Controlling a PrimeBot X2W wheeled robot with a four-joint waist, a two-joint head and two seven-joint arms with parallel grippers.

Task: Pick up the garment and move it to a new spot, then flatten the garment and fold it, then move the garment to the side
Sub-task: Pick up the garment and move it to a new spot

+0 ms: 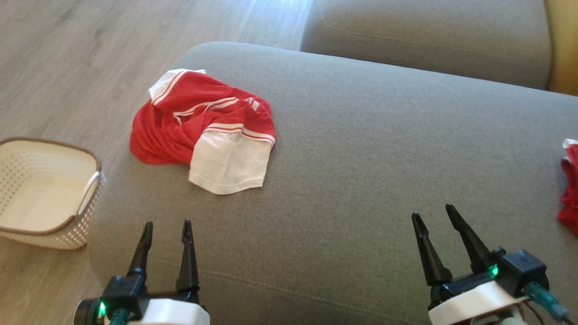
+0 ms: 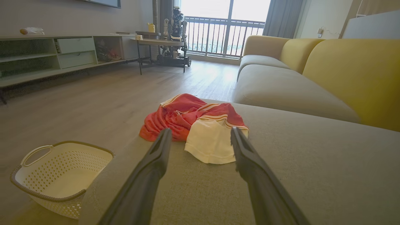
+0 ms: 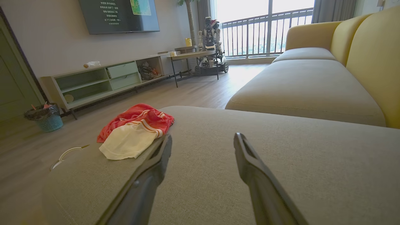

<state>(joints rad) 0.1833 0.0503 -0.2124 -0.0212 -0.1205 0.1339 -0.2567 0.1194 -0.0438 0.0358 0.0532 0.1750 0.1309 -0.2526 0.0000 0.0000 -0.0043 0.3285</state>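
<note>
Left of the left tool [image 1: 167, 223], a white perforated plastic basket [image 1: 67, 239] with a brown rim stands on the floor beside the grey fabric sofa seat [image 1: 361, 158]. This tool's two dark fingers are spread apart and hold nothing. Ahead of it on the seat lies the crumpled red knit garment [image 1: 203, 131] with white sleeves and striped trim. Its long axis slants away leftward, with a white sleeve end nearest. The right tool [image 1: 432, 211], also spread and empty, has the garment well off to its forward left, so the left arm looks nearer. Farther right lies a second red cloth [image 1: 570, 189]. The left wrist view frames the sleeve between its fingers, while the right wrist view sets it aside, left of both.
</note>
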